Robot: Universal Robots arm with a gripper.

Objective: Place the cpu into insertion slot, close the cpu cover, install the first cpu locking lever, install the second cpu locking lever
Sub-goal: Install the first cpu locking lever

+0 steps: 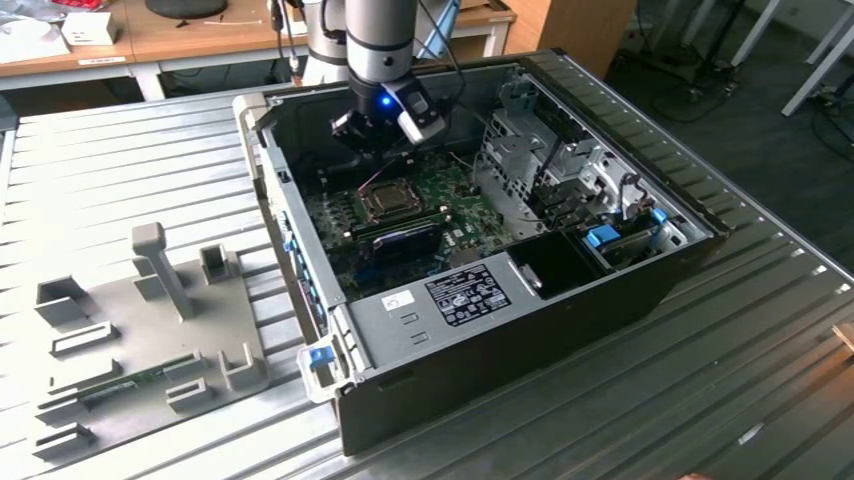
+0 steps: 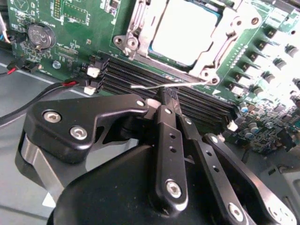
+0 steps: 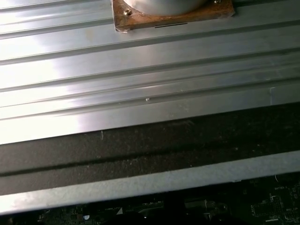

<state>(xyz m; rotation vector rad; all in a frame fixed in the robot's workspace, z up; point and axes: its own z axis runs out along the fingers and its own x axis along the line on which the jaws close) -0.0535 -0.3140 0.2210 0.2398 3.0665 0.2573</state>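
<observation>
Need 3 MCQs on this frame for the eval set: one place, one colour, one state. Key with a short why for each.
1. In the exterior view, where is the gripper?
A) over the grey fixture tray
B) inside the open computer case
C) beside the case, on the table

2. What colour is the circuit board around the cpu?
A) red
B) blue
C) green

3. How does the cpu cover lie?
A) down flat around the cpu
B) raised upright
C) off the board

Key: B, it hangs between the case walls; C, the board is plainly green; A, in the second wrist view the silvery frame lies flat on the socket.
</observation>
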